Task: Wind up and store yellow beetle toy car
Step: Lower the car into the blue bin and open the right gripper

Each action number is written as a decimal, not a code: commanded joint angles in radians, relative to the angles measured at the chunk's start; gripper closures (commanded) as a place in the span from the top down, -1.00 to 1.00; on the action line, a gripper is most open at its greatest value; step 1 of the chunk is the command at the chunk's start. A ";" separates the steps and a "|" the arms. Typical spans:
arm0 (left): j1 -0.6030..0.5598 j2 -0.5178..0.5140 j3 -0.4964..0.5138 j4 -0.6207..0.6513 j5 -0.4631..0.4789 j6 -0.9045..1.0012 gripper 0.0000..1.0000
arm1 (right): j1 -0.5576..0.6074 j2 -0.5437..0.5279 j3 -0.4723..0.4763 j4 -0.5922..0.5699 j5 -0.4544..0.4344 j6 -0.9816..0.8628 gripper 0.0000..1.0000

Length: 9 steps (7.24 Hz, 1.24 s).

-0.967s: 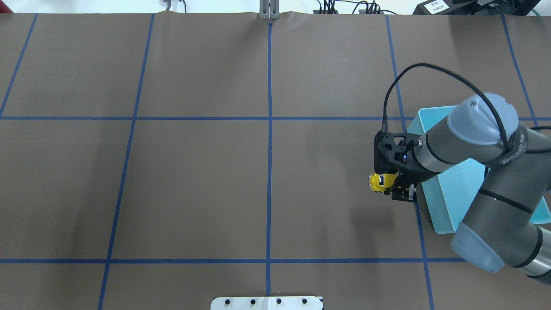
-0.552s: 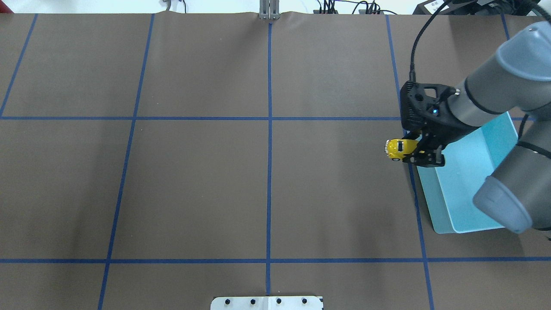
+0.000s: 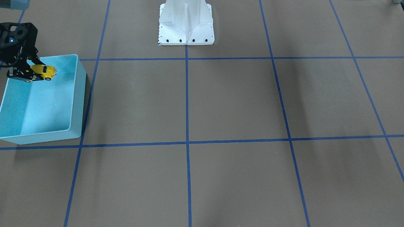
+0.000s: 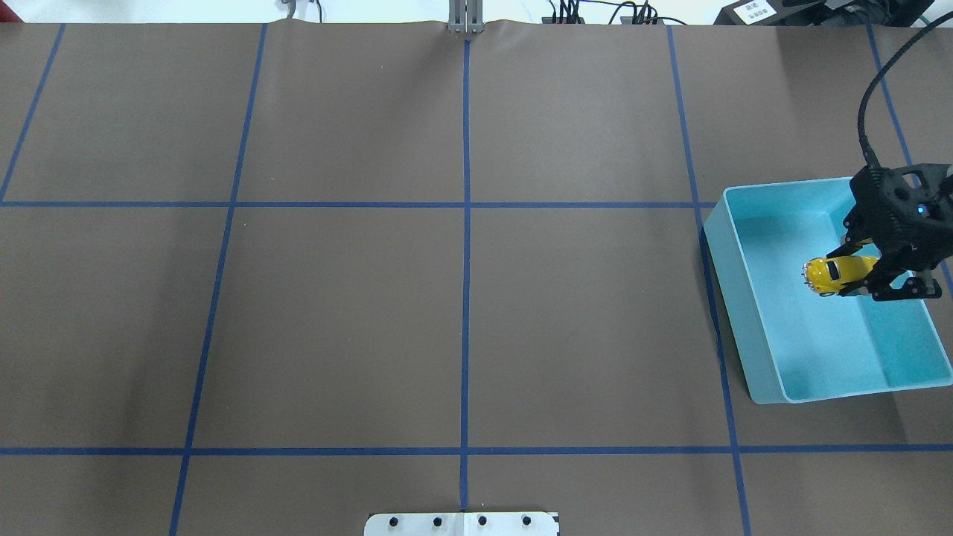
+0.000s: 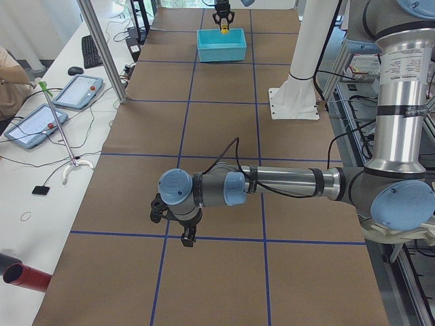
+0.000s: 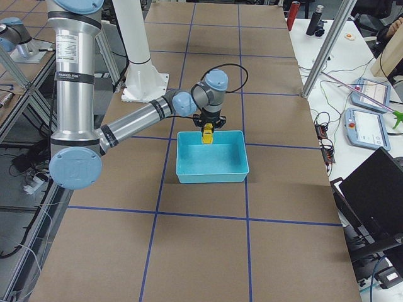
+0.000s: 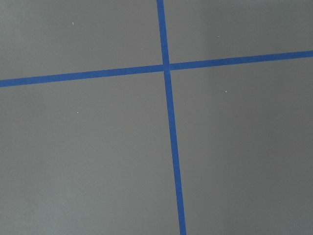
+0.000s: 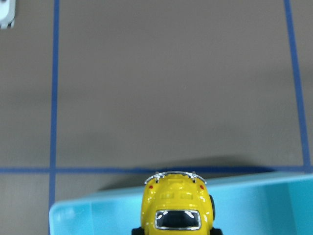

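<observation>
From the front-facing view, the right claw (image 3: 31, 75) pinches the yellow beetle toy car (image 3: 45, 71) above the light blue bin (image 3: 78, 94). From overhead, the car hangs over the bin's inside, off the table (image 4: 461, 298). In the left side view, the left claw (image 5: 187, 239) hovers above the table; spread or pressed together, I cannot tell. The right wrist view shows the car's chrome bumper reaching over the bin's wall.
</observation>
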 commanded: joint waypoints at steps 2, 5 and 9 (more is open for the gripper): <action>-0.007 0.013 -0.002 -0.004 -0.001 0.000 1.00 | -0.033 0.039 -0.271 0.215 -0.034 -0.078 -1.00; -0.009 0.013 -0.018 -0.004 -0.003 0.002 1.00 | -0.086 0.035 -0.297 0.219 -0.054 -0.076 -1.00; -0.009 0.022 -0.035 0.002 0.000 0.002 1.00 | -0.104 0.038 -0.297 0.220 -0.053 -0.047 1.00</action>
